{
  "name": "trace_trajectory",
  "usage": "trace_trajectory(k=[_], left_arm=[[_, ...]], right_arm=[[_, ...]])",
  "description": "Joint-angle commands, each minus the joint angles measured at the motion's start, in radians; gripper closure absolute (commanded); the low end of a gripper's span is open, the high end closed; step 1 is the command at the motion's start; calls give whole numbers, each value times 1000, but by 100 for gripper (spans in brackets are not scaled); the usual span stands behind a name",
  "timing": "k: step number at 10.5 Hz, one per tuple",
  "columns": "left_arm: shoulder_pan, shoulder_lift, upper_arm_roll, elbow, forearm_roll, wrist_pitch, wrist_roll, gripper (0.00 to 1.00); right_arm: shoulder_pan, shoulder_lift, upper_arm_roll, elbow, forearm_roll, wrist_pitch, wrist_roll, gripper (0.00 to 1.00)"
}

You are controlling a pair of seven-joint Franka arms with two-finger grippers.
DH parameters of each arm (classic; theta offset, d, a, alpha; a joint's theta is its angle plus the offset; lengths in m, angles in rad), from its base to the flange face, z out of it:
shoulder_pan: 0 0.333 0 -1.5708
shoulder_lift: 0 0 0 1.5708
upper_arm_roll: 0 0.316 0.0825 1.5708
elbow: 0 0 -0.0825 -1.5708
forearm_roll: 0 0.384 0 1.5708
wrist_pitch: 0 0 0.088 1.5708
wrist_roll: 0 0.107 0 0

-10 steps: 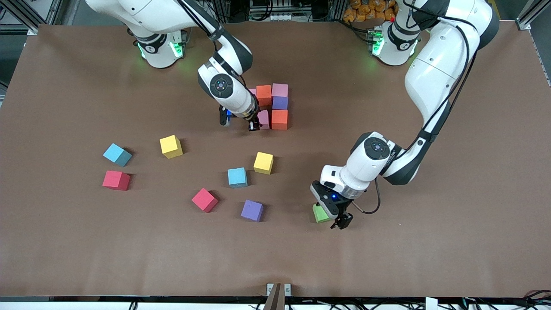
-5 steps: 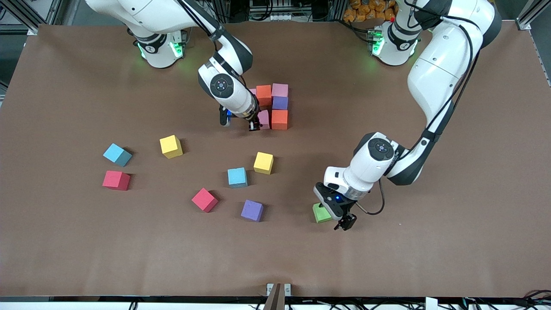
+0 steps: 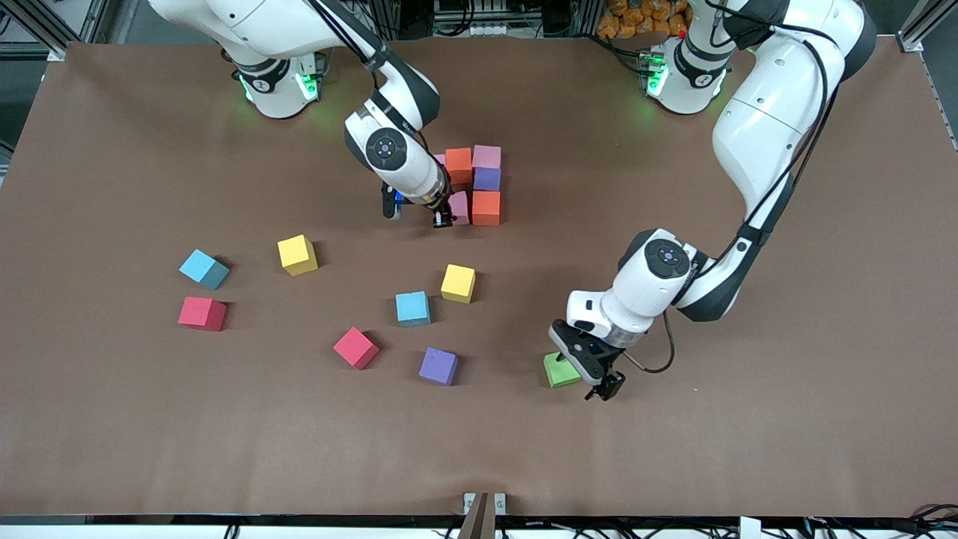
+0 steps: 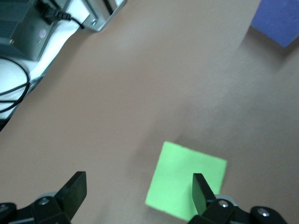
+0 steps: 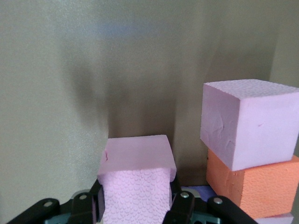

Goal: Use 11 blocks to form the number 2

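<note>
Right pincer [image 5: 135, 205] pinches a pink foam cube [image 5: 136, 179] beside the part-built digit 2 of coloured foam cubes [image 3: 479, 183]. Left pincer [image 4: 135, 191], spread wide, over a green foam cube [image 3: 557, 370] on the brown counter [image 3: 748, 419].

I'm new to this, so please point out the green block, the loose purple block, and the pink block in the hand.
green block [image 3: 557, 370], front view, top face.
purple block [image 3: 438, 365], front view, top face.
pink block [image 5: 136, 151], right wrist view, upper face.
</note>
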State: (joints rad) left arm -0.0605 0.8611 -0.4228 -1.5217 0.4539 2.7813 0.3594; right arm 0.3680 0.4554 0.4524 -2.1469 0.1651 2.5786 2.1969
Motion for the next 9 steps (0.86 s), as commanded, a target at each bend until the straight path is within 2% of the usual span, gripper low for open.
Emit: trace_trajectory(k=[1, 4, 7, 9], left_arm=[[7, -8, -1, -26, -26, -3, -17, 0], [4, -13, 1, -34, -14, -3, -19, 0], [24, -37, -60, -31, -12, -11, -10, 0], [16, -37, -65, -23, -24, -11, -17, 0]], right_arm=[[16, 22, -12, 16, -45, 11, 43, 0], [12, 26, -12, 18, -52, 8, 43, 0], [11, 25, -12, 18, -52, 5, 41, 0], [8, 23, -12, 19, -59, 0, 43, 0]])
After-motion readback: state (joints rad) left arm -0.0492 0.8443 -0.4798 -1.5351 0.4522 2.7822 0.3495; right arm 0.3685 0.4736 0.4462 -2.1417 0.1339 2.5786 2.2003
